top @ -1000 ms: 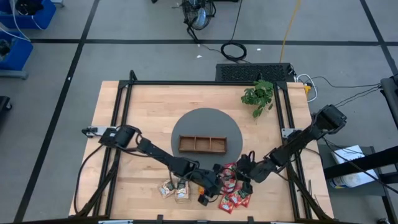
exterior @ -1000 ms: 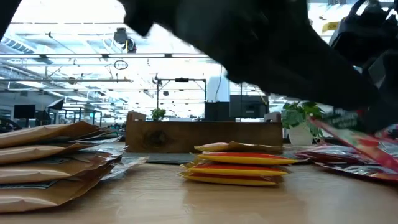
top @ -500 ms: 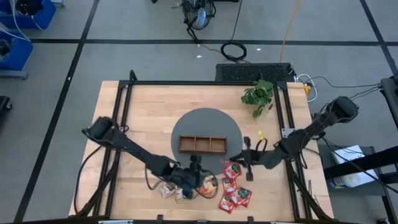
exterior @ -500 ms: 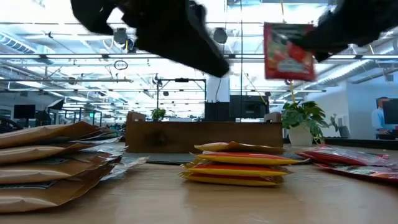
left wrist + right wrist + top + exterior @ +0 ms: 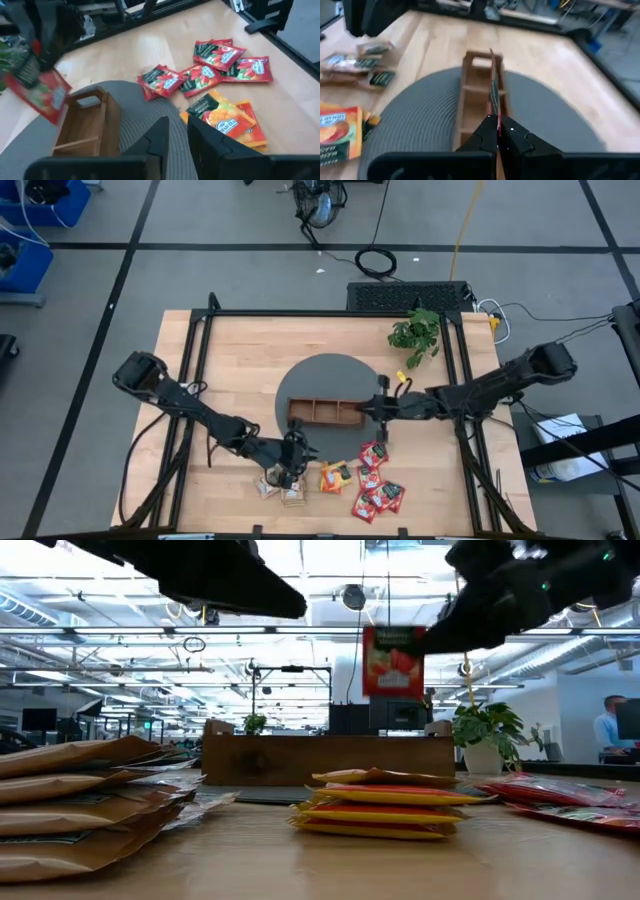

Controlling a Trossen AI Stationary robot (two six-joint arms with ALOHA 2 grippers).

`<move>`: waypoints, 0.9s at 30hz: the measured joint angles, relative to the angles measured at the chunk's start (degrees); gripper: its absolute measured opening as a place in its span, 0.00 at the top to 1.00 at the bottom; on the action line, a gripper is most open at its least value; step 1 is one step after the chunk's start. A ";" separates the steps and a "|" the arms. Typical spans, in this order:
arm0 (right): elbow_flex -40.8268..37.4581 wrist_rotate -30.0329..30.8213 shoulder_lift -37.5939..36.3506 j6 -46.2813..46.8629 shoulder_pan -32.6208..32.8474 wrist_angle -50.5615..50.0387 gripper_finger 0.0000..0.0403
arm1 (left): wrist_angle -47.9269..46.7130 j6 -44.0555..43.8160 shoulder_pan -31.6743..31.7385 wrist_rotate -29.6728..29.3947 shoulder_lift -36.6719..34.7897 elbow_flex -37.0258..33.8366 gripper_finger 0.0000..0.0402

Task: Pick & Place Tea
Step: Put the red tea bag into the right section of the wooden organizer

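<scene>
Where legible, orange sachet [image 5: 226,119] reads "TEA".

Bright even overhead light, soft shadows, blurred wrist views.

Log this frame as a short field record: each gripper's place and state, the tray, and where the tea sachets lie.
right gripper: over the right end of the wooden tray, shut on a red sachet hanging edge-down
left gripper: well above the table, near the mat's front edge; grip not clear
tray: on the round grey mat, compartments look empty
orange sachets: stacked in front of the mat
red sachets: loose cluster right of the orange stack
</scene>
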 joint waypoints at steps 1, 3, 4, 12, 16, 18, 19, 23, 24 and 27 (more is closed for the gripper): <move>0.00 -0.89 1.59 0.45 -0.62 1.34 1.00 | -0.31 0.14 -0.16 0.02 0.02 -0.08 0.84; 0.00 -1.43 4.09 0.95 -1.44 1.68 1.00 | -0.33 0.48 -0.32 0.02 0.11 -0.08 0.87; -0.05 -1.39 5.19 1.12 -1.77 1.60 1.00 | -0.35 0.57 -0.38 0.02 0.05 -0.08 0.88; 0.00 -1.32 6.89 2.61 -2.61 1.47 1.00 | -0.74 0.63 -0.36 0.02 0.04 -0.08 0.95; 0.00 -1.25 6.03 2.94 -2.61 -0.43 1.00 | -1.53 0.57 -0.05 0.02 0.04 -0.06 0.98; 0.02 -1.23 5.52 3.49 -2.61 -0.32 1.00 | -1.80 0.56 -0.03 0.02 0.04 -0.06 0.99; 0.02 -1.25 5.14 3.63 -2.61 -0.56 1.00 | -1.82 0.56 -0.01 0.00 0.04 -0.06 0.99; 0.54 -1.25 2.73 3.72 -2.61 -3.76 1.00 | -2.03 0.46 -0.06 0.02 0.04 -0.06 0.97; 0.95 -1.29 1.97 3.92 -2.59 -6.42 1.00 | -2.02 0.47 -0.04 0.02 0.04 -0.06 0.96; 3.06 -1.42 0.96 5.64 -2.59 -13.39 1.00 | -2.04 0.61 -0.03 0.01 0.04 -0.06 0.92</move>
